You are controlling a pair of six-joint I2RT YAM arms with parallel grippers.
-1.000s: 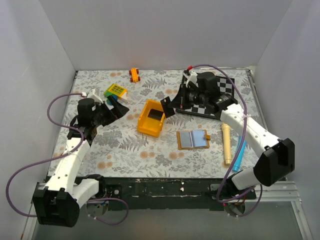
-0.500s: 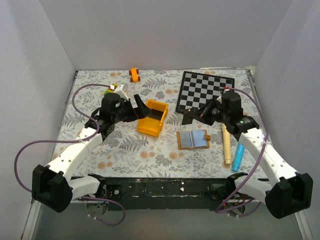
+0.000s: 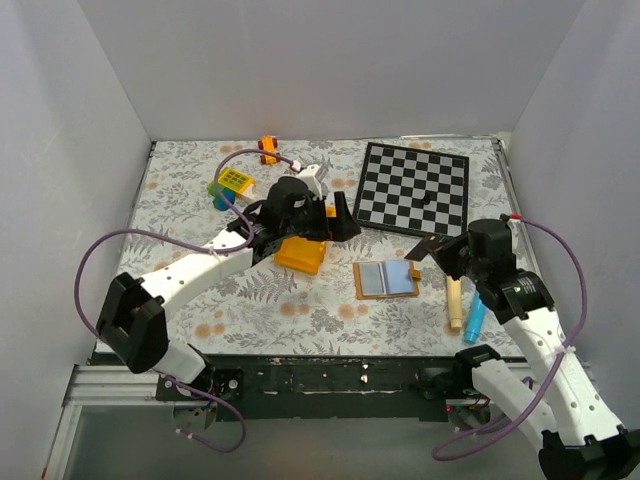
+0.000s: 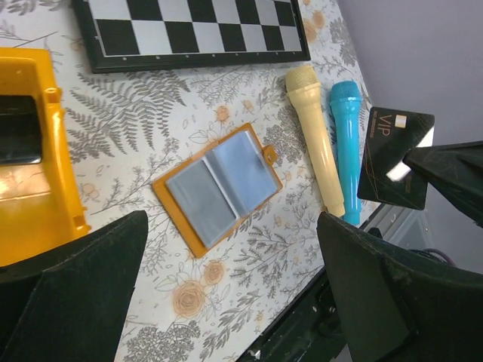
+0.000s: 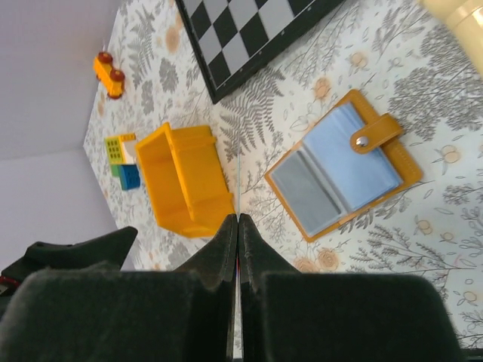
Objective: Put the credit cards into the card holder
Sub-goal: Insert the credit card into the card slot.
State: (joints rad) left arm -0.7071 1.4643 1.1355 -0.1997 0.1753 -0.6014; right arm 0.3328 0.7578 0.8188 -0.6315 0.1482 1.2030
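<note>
The right gripper (image 5: 238, 223) has its pincer pressed fully together on one of the credit cards (image 4: 393, 157), a thin black card with "VIP" printed in gold. The right wrist view shows it edge-on as a fine line between the two fingers. In the top view this card hangs in the air at about 2 o'clock from the card holder (image 3: 388, 278), near it but not touching. The card holder lies flat on the floral table (image 3: 250, 300) a little to the right of centre. It is spread open with its pale blue-grey pockets up and its snap tab pointing toward 3 o'clock. The left gripper (image 3: 338, 222) hovers at about 10 o'clock from the holder, just past the right side of the yellow bin (image 3: 300, 252). Its pincer is spread wide and has hold of nothing. From the left wrist camera the open holder shows between the two fingers. A flat black piece (image 4: 18, 130) lies inside the bin — whether it is another card I cannot tell. The chequered board (image 3: 413, 187) sits at 1 o'clock from the holder. A cream toy microphone (image 3: 453, 300) and a blue one (image 3: 475, 315) lie side by side at its 4 o'clock. Far off, at 11 o'clock — near the back edge — stands a small orange toy car (image 3: 268, 148). A green, yellow and blue block (image 3: 230, 183) rests at 10 o'clock from the bin.
</note>
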